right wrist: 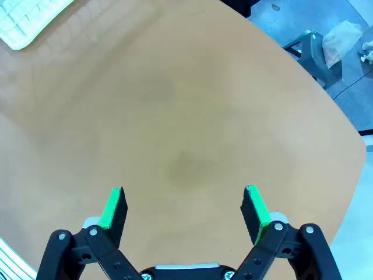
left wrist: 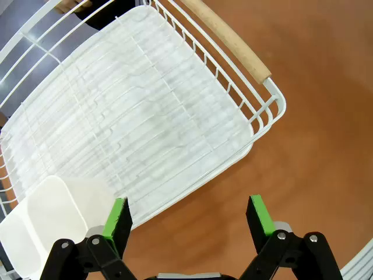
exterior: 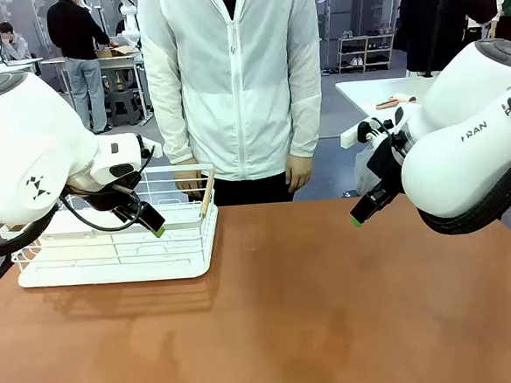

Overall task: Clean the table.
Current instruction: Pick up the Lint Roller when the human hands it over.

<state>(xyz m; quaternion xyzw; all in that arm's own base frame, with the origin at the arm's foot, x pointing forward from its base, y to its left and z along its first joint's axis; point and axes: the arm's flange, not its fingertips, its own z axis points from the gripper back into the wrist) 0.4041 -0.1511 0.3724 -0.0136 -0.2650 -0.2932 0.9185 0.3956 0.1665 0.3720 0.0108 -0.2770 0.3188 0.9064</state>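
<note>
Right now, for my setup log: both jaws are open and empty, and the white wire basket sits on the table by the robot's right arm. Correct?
Not quite: the white wire basket sits on the table by the robot's left arm, not its right, as the front view shows. The rest holds.

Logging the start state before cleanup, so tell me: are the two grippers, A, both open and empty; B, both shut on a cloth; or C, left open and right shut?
A: each wrist view shows jaws wide apart with nothing between them, the left gripper above the edge of the white wire basket and the right gripper over the table.
</note>
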